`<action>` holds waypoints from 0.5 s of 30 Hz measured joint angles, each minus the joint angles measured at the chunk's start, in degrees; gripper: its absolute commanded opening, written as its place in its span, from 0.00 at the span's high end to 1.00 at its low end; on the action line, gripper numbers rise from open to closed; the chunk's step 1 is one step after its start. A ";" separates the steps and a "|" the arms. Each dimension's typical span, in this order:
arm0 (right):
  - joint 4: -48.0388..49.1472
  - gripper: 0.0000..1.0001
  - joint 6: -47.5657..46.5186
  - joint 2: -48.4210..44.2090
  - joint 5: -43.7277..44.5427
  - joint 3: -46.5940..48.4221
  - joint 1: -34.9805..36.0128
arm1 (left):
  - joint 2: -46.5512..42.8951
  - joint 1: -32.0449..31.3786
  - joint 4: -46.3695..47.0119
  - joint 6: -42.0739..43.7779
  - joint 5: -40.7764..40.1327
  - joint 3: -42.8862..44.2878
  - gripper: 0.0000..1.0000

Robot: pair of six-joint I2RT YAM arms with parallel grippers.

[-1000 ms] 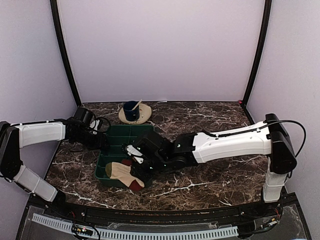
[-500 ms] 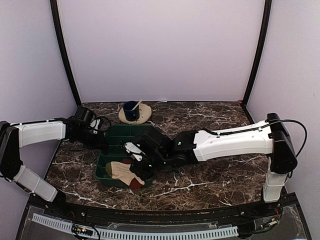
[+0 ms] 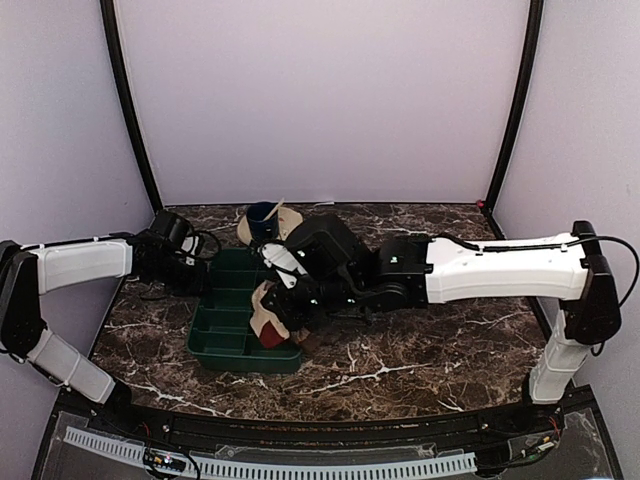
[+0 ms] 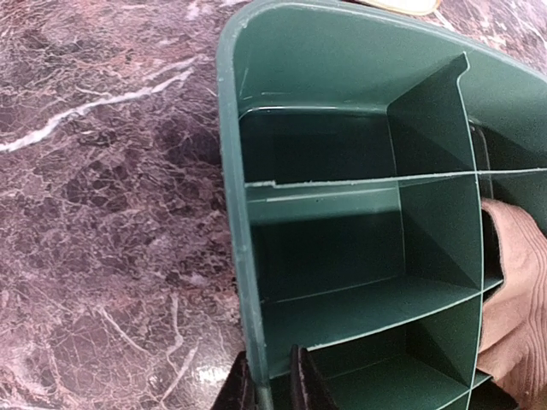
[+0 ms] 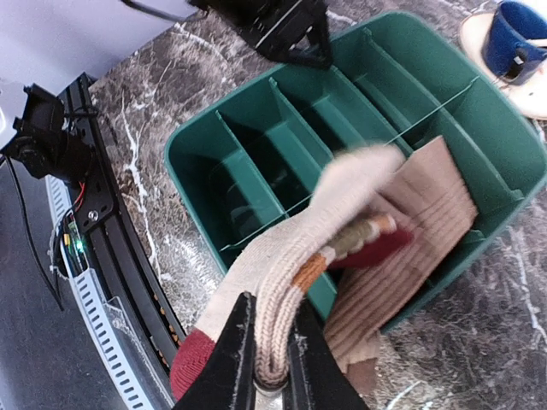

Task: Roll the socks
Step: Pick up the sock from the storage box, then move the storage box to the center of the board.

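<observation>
Aloft, right jaws pinching one sock over tray (image 5: 195, 175), left jaws seemingly clamping its rim, blue cup (image 5: 517, 38) behind.

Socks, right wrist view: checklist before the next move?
1. Grip: the right gripper pinches one sock: ok.
2. Both socks in that pinch: cannot tell; the ribbed one is beside the fingers.
3. Socks clear of the tray dividers: no; cloth hangs low over them.
4. Brace: the left gripper is clamped on the tray wall: ok.
5. The cup and saucer stand apart from the socks: ok.
</observation>
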 measured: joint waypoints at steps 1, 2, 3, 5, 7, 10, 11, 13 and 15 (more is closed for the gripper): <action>0.26 0.90 -0.13 -0.59 0.42 0.00 -0.20 | 0.09 -0.02 -0.07 -0.09 -0.46 0.13 0.91; 0.37 0.90 -0.24 -1.18 0.81 0.00 -0.39 | 0.17 -0.04 -0.17 -0.15 -0.76 0.28 0.92; 0.44 0.90 -0.37 -1.77 1.18 0.00 -0.63 | 0.31 -0.04 -0.35 -0.20 -1.16 0.46 0.92; 0.57 0.90 -0.59 -3.13 2.10 -0.20 -1.11 | 0.35 -0.04 -0.50 -0.39 -1.90 0.61 0.92; 0.87 0.90 -0.76 -4.83 3.04 -0.68 -1.73 | 0.44 -0.02 -0.90 -0.52 -2.60 0.81 0.92; 1.68 0.89 -0.87 -7.69 4.79 -1.79 -2.86 | 0.81 -0.02 -1.40 -0.61 -3.45 1.38 0.92; 1.92 0.89 -0.90 -8.66 5.44 -2.25 -3.28 | 0.98 0.00 -1.51 -0.63 -3.69 1.57 0.92; 2.25 0.89 -0.87 -10.34 6.78 -3.26 -4.13 | 1.16 0.07 -1.64 -0.63 -4.15 1.79 0.92; 2.51 0.88 -0.66 -12.33 8.44 -4.87 -4.98 | 1.16 0.31 -2.08 -0.63 -4.68 1.97 0.92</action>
